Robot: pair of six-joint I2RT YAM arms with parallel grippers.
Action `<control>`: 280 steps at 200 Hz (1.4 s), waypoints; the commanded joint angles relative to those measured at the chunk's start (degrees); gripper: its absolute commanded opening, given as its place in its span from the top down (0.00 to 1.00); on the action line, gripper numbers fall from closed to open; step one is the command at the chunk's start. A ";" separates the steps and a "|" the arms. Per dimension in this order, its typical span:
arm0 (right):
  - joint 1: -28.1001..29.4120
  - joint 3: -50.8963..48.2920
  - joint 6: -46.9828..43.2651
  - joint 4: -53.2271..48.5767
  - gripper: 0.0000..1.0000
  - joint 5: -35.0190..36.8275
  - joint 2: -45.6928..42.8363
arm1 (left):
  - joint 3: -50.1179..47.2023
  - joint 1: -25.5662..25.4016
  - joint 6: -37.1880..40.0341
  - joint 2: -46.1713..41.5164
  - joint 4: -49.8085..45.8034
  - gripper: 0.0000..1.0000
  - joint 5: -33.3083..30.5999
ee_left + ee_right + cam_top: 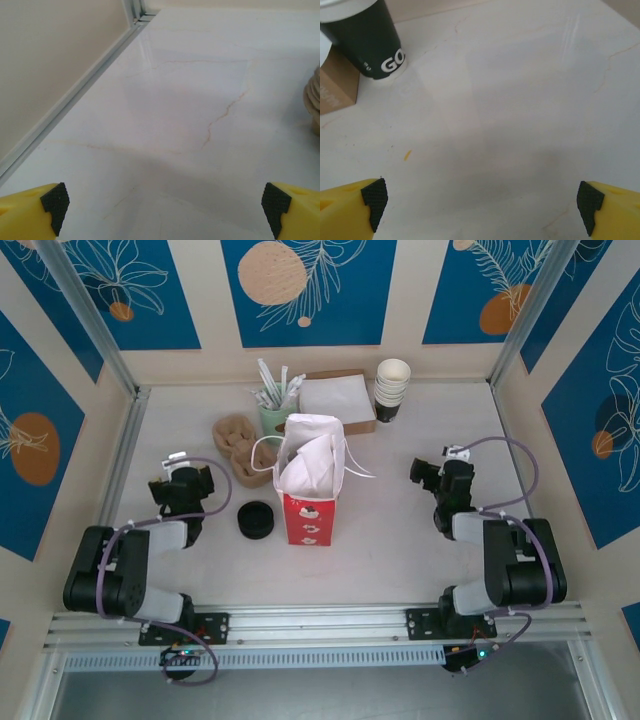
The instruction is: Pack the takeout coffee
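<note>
Bright, even light; soft shadows

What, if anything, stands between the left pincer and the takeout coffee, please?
Nothing visible does: only bare table lies between the open left pincer and the takeout coffee, which stands right beside the red-and-white bag.

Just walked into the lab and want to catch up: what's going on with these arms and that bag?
Nothing is being handled right now. The left gripper and the right gripper are both open and empty, low over the table, one on each side of the bag. The bag stands open mid-table with white paper inside. The takeout coffee stands just left of it, and a cup stack and a box sit at the back. Packing has not begun.
</note>
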 commanded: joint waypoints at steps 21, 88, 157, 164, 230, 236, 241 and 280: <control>1.86 0.38 -5.24 6.51 0.01 -3.98 1.75 | -0.66 0.03 3.98 0.76 6.65 0.00 5.87; 0.85 -1.35 -5.22 11.85 0.01 -6.83 4.37 | -1.86 -0.43 6.19 1.23 9.96 0.00 9.75; 0.22 -1.05 -5.00 10.81 0.01 -8.13 4.06 | -2.54 -0.78 9.66 6.54 16.14 0.00 17.27; 0.27 -1.03 -4.99 10.80 0.01 -8.11 4.05 | -1.79 -0.82 9.73 6.60 15.38 0.00 16.97; 0.28 -0.94 -5.00 10.73 0.01 -8.09 4.06 | -1.47 -0.52 9.00 6.28 13.66 0.00 16.79; 0.28 -1.02 -5.00 10.80 0.01 -8.11 4.06 | -1.56 -0.50 8.98 6.34 13.82 0.00 16.80; 0.28 -0.98 -5.00 10.76 0.01 -8.11 4.07 | -1.43 -0.52 8.99 6.35 13.77 0.00 16.84; 0.28 -1.01 -5.00 10.74 0.01 -8.11 4.06 | -1.40 -0.57 9.01 6.35 13.66 0.00 16.88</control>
